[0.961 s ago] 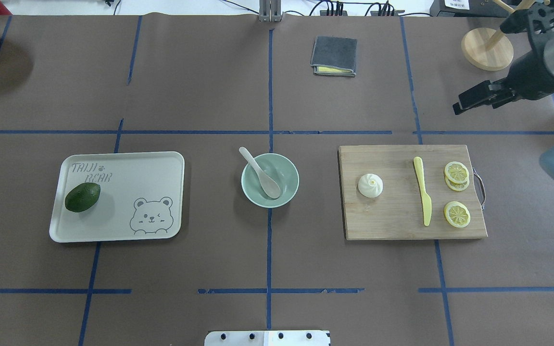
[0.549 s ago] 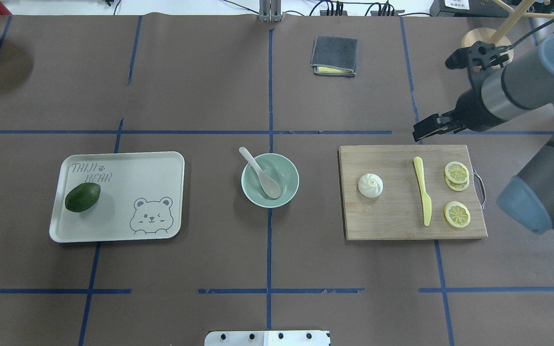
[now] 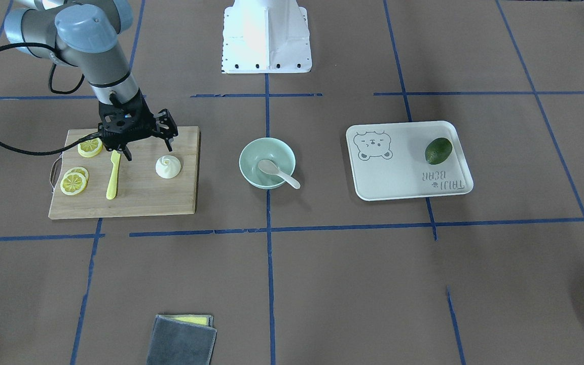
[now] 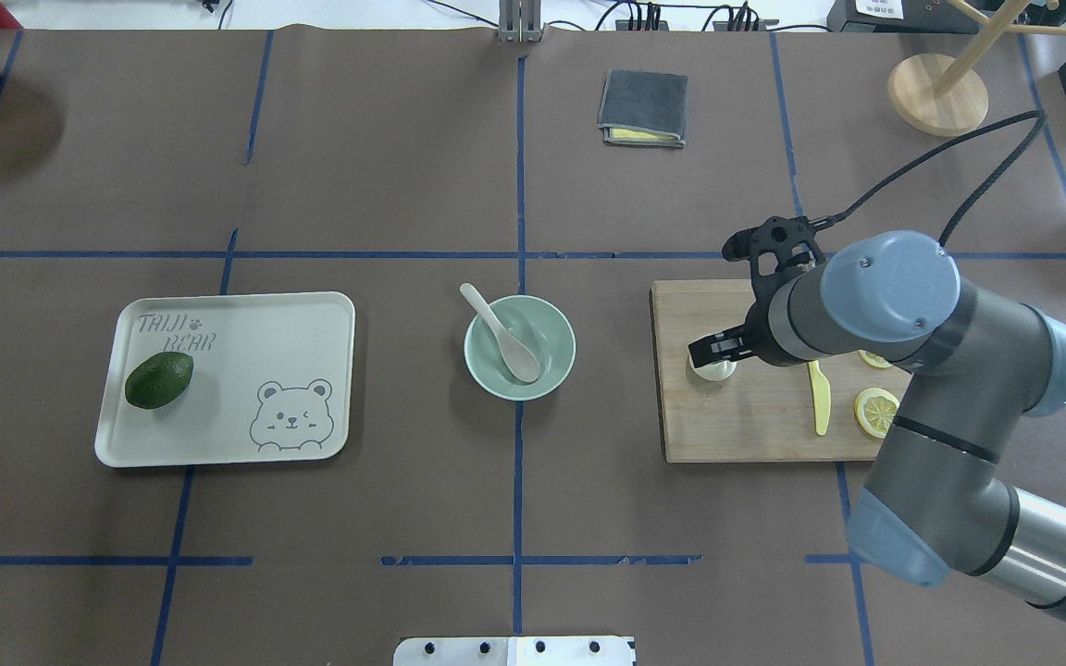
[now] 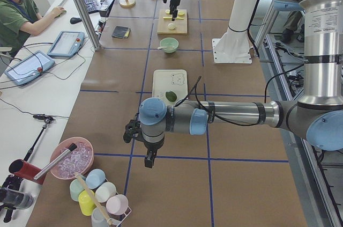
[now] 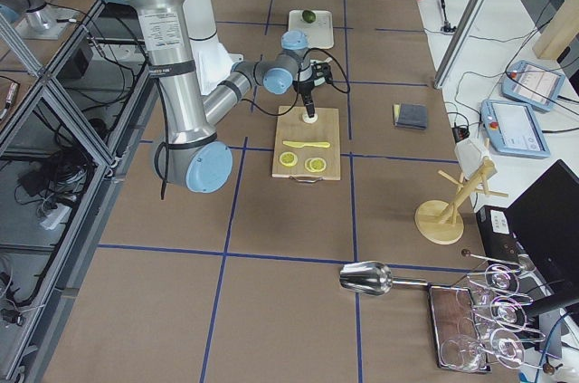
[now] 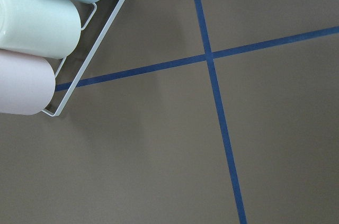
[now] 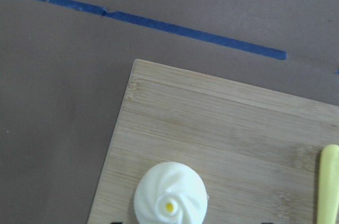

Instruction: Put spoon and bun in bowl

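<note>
The white bun (image 4: 716, 372) sits on the left part of the wooden cutting board (image 4: 755, 425); it also shows in the front view (image 3: 168, 167) and the right wrist view (image 8: 169, 200). My right gripper (image 4: 713, 351) hangs open just above it, fingers spread in the front view (image 3: 149, 151), holding nothing. The pale spoon (image 4: 505, 335) lies in the mint-green bowl (image 4: 565, 324), scoop inside, handle over the rim. My left gripper (image 5: 149, 160) hangs over the table's far left end, shown only in the exterior left view; I cannot tell if it is open.
A yellow plastic knife (image 4: 820, 402) and lemon slices (image 4: 875, 412) lie on the board under my right arm. The white bear tray (image 4: 311, 314) holds a green fruit (image 4: 159, 379). A grey cloth (image 4: 642, 108) lies at the back. A cup rack (image 7: 37, 23) is beside my left gripper.
My right arm has swung in from the far right back corner to above the cutting board, and its gripper now hangs over the bun. Spoon, bowl and bun have not moved.
</note>
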`<state>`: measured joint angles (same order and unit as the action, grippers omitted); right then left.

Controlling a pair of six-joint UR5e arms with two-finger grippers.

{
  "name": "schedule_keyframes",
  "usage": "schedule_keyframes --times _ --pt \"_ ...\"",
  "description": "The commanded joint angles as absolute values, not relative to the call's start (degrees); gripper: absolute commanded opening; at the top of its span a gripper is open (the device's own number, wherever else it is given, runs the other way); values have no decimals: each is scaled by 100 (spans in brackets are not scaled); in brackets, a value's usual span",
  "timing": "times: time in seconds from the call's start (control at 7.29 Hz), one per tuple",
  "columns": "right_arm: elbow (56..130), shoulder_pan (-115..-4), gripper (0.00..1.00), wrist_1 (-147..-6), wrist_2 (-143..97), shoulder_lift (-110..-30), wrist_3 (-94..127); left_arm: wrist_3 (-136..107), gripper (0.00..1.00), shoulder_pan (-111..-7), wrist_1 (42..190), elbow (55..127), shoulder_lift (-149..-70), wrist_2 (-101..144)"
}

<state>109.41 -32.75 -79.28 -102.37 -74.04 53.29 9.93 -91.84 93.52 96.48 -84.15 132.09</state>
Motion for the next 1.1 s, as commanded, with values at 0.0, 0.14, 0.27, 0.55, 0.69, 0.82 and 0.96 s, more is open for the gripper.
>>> schedule_keyframes --times 0.0,0.14,0.27,0.55,0.69,0.82,0.96 --pt "10470 -3051 81 -7919 -10047 -7128 5414 993 100 -9185 9360 9659 -8420 13210" --pt "10442 -3050 71 -7928 -9985 -7137 5405 993 100 -9185 9360 9659 -8420 13219" --pt "10441 -3059 48 -7936 -9993 -7163 5405 993 100 -9185 9369 9659 -8420 13314" --pt "10468 -3059 0 -7954 -10011 -7146 5396 993 100 -9185 9369 9659 -8429 13342" --pt "10485 -3059 0 -7945 -10002 -7119 5405 993 100 -9185 9369 9659 -8429 13342" --pt "10546 -3059 0 -7980 -9993 -6980 5440 993 100 -9185 9369 9668 -8429 13342" --pt "10556 -3041 0 -8007 -10002 -6717 5675 993 100 -9185 9369 9703 -8429 13342"
